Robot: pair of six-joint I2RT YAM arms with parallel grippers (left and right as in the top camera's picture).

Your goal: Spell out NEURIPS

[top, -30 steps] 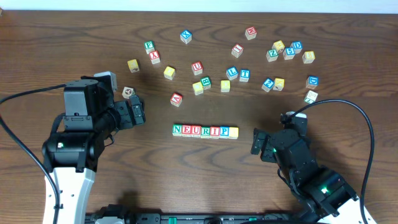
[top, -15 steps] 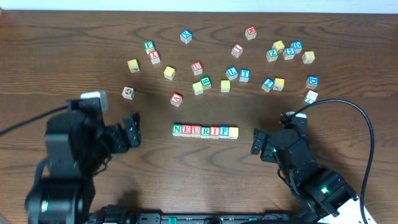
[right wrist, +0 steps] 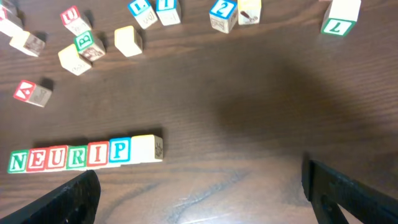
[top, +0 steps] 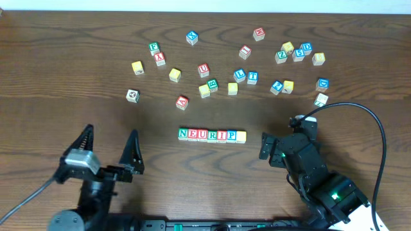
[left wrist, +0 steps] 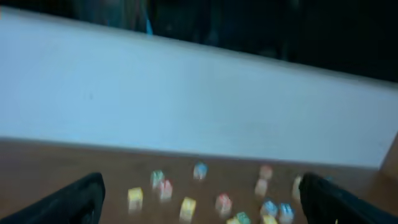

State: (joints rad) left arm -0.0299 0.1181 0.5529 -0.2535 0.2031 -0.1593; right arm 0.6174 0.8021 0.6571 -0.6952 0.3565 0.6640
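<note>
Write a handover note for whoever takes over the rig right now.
Left gripper: open, empty, at the near left.
Right gripper: open, empty, right of the row.
It reads NEURIP, then a seventh cube touching the P, yellow face up, no S showing.
Done: six letters.
Left: an S face up at the end, probably by turning that cube.
Spare cubes lie scattered behind.

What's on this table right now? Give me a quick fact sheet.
Row: cubes side by side, reading NEURIP
Seventh cube: at the row's right end, yellow top, no letter showing
Loose cubes: scattered behind the row
Left gripper: open, empty, left of the row
Right gripper: open, empty, right of the row
</note>
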